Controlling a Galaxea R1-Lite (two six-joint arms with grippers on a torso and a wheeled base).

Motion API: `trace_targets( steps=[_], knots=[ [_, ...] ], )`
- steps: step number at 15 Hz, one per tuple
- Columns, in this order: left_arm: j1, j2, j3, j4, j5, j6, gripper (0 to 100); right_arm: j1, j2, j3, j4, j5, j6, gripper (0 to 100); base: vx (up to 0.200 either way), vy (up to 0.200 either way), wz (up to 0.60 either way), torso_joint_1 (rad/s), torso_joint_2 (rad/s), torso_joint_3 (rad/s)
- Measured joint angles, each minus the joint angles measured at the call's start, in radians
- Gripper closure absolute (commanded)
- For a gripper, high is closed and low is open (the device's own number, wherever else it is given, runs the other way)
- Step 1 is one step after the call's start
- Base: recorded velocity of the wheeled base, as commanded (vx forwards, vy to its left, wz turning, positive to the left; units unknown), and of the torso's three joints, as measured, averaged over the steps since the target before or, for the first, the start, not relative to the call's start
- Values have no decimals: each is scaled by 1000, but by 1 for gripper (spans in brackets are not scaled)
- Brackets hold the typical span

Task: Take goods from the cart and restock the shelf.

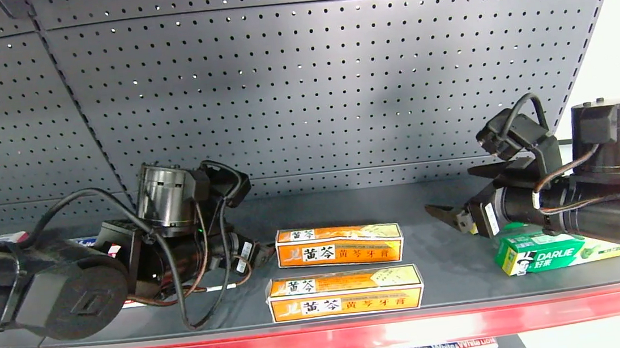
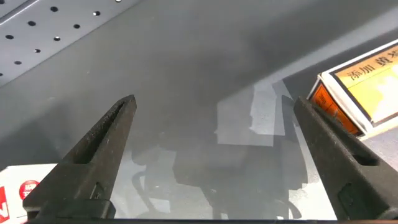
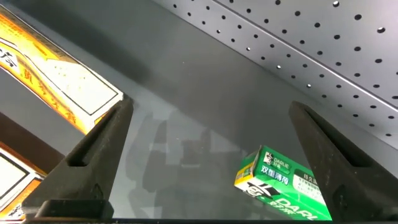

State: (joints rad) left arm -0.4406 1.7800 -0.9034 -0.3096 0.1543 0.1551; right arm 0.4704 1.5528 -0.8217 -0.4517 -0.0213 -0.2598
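Head view: the rear orange box (image 1: 339, 245) and the front orange box (image 1: 344, 293) lie flat mid-shelf (image 1: 471, 309). A green box (image 1: 556, 252) lies near the right end.

Left wrist view: the left end effector (image 2: 214, 102) is spread and empty, with the rear orange box (image 2: 367, 81) just beside one finger.

Right wrist view: the right end effector (image 3: 211, 106) is spread over bare shelf, between the rear orange box (image 3: 56, 81) and the green box (image 3: 280, 183).

These cartons look light, stiff and slightly slick. They are probably best pinched mid-length, across the narrow sides.
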Motion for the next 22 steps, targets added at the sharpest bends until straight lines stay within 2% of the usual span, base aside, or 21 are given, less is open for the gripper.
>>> trace_targets(
  steps=[6, 10, 18, 22],
  knots=[
    [6, -38, 45, -1, 1, 0, 0, 3, 0, 24, 0, 1, -1, 0, 0, 0, 0, 0, 0, 0],
    [38, -86, 28, -2, 3, 1, 0, 0, 7, 33, 2, 4, -2, 0, 0, 0, 0, 0, 0, 0],
    [57, -196, 14, -1, 24, 1, 0, 12, 39, 34, 2, 3, -39, 0, 0, 0, 0, 0, 0, 0],
    [100, -255, 67, -1, 33, 0, 0, 11, 58, 24, 1, 4, -39, 0, 0, 0, 0, 0, 0, 0]
  ],
)
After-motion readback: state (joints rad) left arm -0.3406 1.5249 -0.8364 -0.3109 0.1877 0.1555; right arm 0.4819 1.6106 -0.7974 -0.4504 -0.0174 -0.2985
